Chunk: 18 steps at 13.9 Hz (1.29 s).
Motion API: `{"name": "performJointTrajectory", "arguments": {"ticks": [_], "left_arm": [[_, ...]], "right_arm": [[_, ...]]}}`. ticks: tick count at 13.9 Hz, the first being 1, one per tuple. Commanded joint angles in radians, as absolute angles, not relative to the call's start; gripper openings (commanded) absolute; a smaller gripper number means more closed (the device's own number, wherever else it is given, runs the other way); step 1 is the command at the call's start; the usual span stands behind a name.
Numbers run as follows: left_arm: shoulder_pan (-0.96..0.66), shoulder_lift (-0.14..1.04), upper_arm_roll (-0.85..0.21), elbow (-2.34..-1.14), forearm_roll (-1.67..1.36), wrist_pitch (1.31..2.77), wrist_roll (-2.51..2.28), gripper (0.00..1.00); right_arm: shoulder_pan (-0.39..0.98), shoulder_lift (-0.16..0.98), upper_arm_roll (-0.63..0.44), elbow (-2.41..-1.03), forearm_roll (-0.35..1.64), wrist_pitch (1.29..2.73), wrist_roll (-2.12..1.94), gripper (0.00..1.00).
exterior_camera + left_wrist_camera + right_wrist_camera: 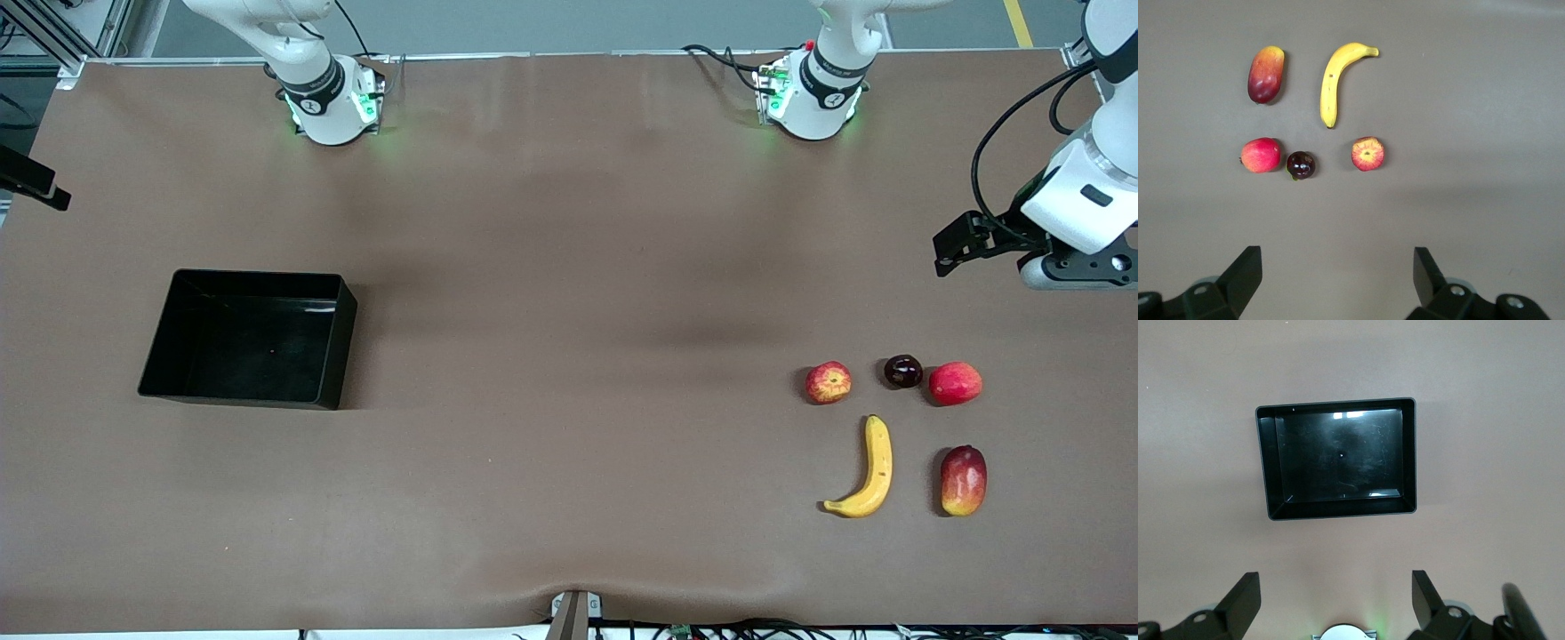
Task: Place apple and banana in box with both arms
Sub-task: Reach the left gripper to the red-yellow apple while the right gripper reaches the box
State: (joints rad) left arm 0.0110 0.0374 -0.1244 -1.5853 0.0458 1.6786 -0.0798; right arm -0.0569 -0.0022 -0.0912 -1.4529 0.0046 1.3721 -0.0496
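The apple lay nearer, the banana just past it. Both grippers, left gripper (1338,280) and right gripper (1337,600), hung with jaws wide, the right over the empty box (1338,510).

My left gripper (1335,277) raised at the left arm's table end, jaws wide, my right gripper (1335,597) likewise spread, empty.

box: glossy black rectangular plastic tray (182,342) at right arm's end of table | well apart from it, at left arm's end: streaked red apple (828,382), dark round fruit (902,371), pinkish-red round fruit (955,383) in a row | curved yellow banana (867,471) and elongated red-yellow fruit (963,480) nearer the front camera than that row
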Motion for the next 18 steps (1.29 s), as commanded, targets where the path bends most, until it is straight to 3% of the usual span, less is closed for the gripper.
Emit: {"name": "performJointTrajectory", "arguments": {"ticks": [1,5,10,12,16,18], "left_arm": [[0.011,0.051,-0.126,-1.554,0.031,1.669,-0.081,1.0],[0.014,0.051,-0.127,-1.532,0.032,1.669,-0.08,1.0],[0.014,0.144,-0.126,-1.551,0.029,1.703,-0.087,1.0],[0.009,0.161,-0.127,-1.626,0.028,1.799,-0.095,1.0],[0.012,0.17,-0.129,-1.885,0.029,2.125,-0.104,1.0],[0.014,0.228,-0.129,-1.913,0.032,2.178,-0.103,1.0]], "right_arm": [[-0.067,-0.005,-0.086,-1.454,0.023,1.378,-0.035,1.0],[-0.071,0.014,-0.086,-1.447,0.017,1.381,-0.041,1.0],[-0.101,0.098,-0.089,-1.433,0.002,1.41,-0.048,1.0],[-0.165,0.13,-0.087,-1.434,0.005,1.425,-0.051,1.0],[-0.254,0.251,-0.087,-1.447,0.005,1.477,-0.074,1.0],[-0.273,0.305,-0.087,-1.457,0.003,1.496,-0.083,1.0]]}}
